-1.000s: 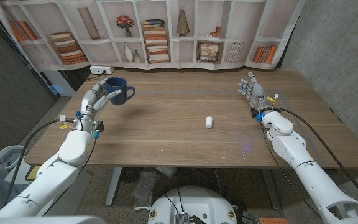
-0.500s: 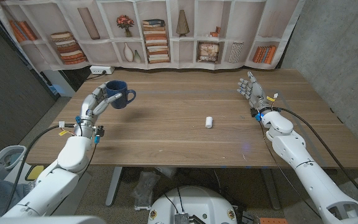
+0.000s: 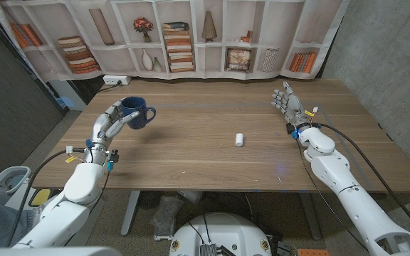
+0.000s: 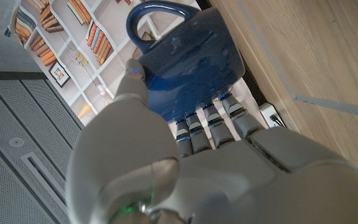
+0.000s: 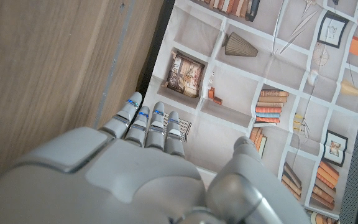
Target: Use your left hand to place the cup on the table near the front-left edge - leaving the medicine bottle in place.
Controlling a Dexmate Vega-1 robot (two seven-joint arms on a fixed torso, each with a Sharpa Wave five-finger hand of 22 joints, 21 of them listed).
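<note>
1. Head view puts my left hand (image 3: 112,119) over the left part of the wooden table (image 3: 212,156), wrapped around the dark blue cup (image 3: 135,112).
2. My fingers (image 4: 211,118) lie along one side of the cup (image 4: 188,59) and my thumb presses the other side near its handle, so the cup is clamped in my grasp; that much is plain in the left wrist view.
3. From the head camera the cup looks lifted off the wood, mouth up, handle turned toward the table's middle, with a soft shadow on the boards beside it.
4. Farther out, the small white medicine bottle (image 3: 239,139) lies on its side near the middle of the table, well apart from the cup and from both my hands.
5. My right hand (image 3: 287,105) stands over the right part of the table, fingers stretched out and slightly apart, holding nothing.
6. Seen from the right wrist, the same hand (image 5: 148,155) shows straight fingers and the thumb set off to one side, with the printed bookshelves beyond the fingertips.
7. Behind the table hangs a backdrop printed with bookshelves (image 3: 176,39), and a white power strip (image 3: 116,80) lies at its foot near the table's far left corner.
</note>
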